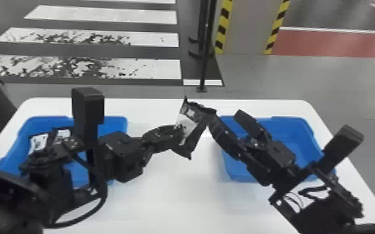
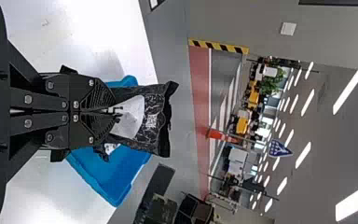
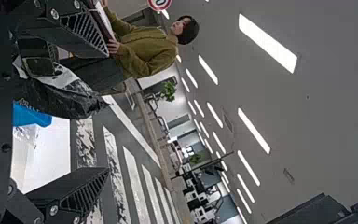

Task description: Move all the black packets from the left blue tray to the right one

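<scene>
A black packet (image 1: pixel 192 124) is in the air above the white desk (image 1: pixel 165 193), and the left pincer (image 1: pixel 177 133) is pinching it. The right pincer (image 1: pixel 224 118) is near this packet, its fingers spread apart. More black packets (image 1: pixel 39 141) lie in the left blue tray (image 1: pixel 115 122). The right blue tray (image 1: pixel 292 126) stands at the desk's right side. Beyond the far edge, white stripes (image 1: pixel 102 15) cross the floor.

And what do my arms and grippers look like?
The left gripper and right gripper are black, with ribbed, wedge-shaped ends and silvery screw heads. The left arm is black and blocky, with a thick black cable looping beside it. The right arm is black too, with boxy housings and thin dark wires.
</scene>
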`<state>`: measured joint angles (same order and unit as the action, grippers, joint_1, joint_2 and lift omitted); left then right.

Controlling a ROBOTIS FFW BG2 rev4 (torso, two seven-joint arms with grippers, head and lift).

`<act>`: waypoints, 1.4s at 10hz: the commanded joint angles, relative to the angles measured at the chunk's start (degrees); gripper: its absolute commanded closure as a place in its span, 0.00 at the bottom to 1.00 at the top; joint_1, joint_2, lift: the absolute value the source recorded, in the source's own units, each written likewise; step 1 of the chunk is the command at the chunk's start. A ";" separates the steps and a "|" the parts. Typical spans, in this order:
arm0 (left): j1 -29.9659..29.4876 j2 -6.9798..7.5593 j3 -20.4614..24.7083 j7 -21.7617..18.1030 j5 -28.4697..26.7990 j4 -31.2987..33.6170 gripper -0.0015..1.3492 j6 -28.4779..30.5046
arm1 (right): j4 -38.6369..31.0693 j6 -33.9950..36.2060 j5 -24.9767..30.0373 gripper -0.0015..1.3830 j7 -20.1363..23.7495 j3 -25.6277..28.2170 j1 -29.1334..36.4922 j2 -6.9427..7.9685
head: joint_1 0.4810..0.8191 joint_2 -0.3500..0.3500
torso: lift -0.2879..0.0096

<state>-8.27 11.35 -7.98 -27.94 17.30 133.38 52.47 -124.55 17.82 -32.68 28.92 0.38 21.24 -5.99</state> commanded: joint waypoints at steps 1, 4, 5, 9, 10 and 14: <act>0.68 0.16 -1.50 -0.01 0.87 0.00 0.90 -0.30 | 1.02 0.18 -0.57 0.11 0.09 -0.84 -0.85 -0.16 | 0.63 0.38 | 0.50; 1.10 0.34 -2.53 -0.01 2.13 0.00 0.90 -0.58 | 2.42 2.15 -0.11 0.12 0.00 -0.95 -2.68 -0.43 | 0.63 0.35 | 0.50; 1.10 0.34 -2.65 -0.01 2.35 -0.14 0.90 -0.58 | 2.42 2.85 0.00 0.28 0.09 -1.64 -3.24 -0.78 | 0.63 0.35 | 0.50; 1.10 0.34 -2.76 -0.01 2.47 -0.14 0.90 -0.72 | 2.70 2.71 0.23 0.92 0.88 -2.43 -3.80 -1.13 | 0.63 0.37 | 0.50; 1.10 0.34 -2.76 0.08 2.58 -0.14 0.90 -0.86 | 2.70 2.71 0.23 0.92 1.23 -2.55 -3.80 -1.13 | 0.63 0.37 | 0.50; -1.15 -0.28 0.21 0.70 3.61 -0.56 0.22 -1.14 | 4.11 2.29 -0.34 0.92 1.32 -1.64 -4.65 -1.04 | 0.63 0.38 | 0.50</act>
<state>-8.95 11.18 -8.47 -27.24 20.83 132.82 51.29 -120.81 20.21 -33.17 30.25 -1.65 16.86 -7.03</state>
